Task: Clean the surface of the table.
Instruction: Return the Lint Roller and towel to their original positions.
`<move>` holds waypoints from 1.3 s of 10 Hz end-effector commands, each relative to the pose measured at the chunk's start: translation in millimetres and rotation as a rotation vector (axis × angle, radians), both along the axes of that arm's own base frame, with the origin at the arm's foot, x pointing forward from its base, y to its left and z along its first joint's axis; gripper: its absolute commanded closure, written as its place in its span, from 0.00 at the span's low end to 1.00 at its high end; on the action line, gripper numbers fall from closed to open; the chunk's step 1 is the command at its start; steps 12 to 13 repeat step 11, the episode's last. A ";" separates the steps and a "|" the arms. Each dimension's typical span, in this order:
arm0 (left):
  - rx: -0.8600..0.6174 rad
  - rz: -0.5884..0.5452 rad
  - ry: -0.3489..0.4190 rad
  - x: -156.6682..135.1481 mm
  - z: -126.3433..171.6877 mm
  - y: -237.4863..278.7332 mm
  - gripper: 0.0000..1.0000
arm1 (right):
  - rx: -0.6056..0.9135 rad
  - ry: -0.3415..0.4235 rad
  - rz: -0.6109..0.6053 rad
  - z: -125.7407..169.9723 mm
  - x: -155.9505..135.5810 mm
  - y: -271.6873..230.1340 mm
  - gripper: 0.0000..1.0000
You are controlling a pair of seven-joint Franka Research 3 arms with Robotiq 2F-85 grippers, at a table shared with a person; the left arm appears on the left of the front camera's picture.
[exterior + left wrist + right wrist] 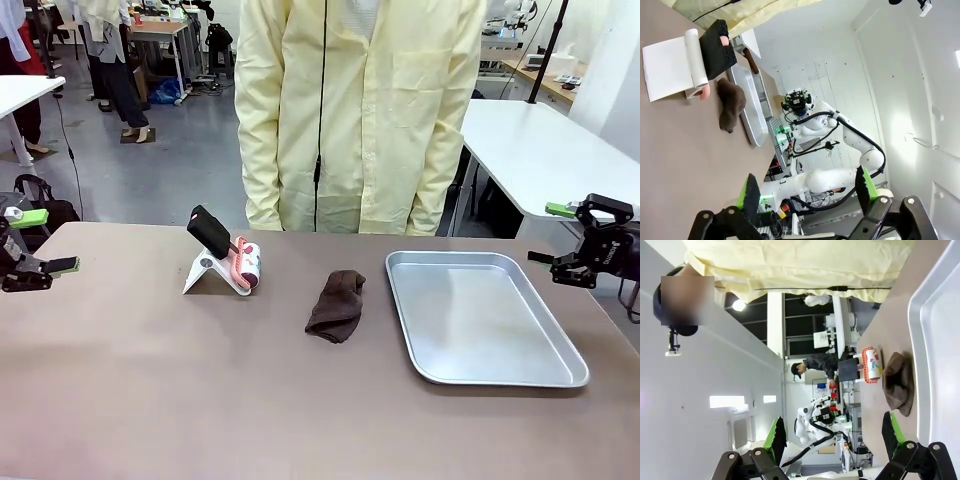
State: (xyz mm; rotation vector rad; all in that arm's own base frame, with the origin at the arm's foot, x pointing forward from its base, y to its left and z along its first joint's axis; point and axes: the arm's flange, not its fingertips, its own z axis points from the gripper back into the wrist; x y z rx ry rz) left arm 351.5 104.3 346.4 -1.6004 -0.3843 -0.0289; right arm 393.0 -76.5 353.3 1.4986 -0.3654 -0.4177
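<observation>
Now taupe table bears tray, brown cloth; left tool, right tool wide open, empty.

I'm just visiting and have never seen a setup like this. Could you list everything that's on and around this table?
Table: one, taupe, spans the foreground.
Tray: one, silver metal, right part of the table.
Cloth: one, dark brown, crumpled, just left of the tray.
Lint roller: one, black handle, on a white stand, left of the cloth.
Person: one, pale yellow coat, standing at the far side.
Left gripper: black, green pads, open, left edge.
Right gripper: same, open, right edge.
</observation>
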 end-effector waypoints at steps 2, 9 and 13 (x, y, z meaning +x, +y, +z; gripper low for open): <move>-0.014 0.000 -0.021 -3.6 -1.0 -0.1 0.00 | 0.009 -0.018 0.001 0.3 -1.2 -3.2 0.00; -0.014 0.000 -0.021 -3.6 -1.0 -0.1 0.00 | 0.009 -0.018 0.001 0.3 -1.2 -3.2 0.00; -0.014 0.000 -0.021 -3.6 -1.0 -0.1 0.00 | 0.009 -0.018 0.001 0.3 -1.2 -3.2 0.00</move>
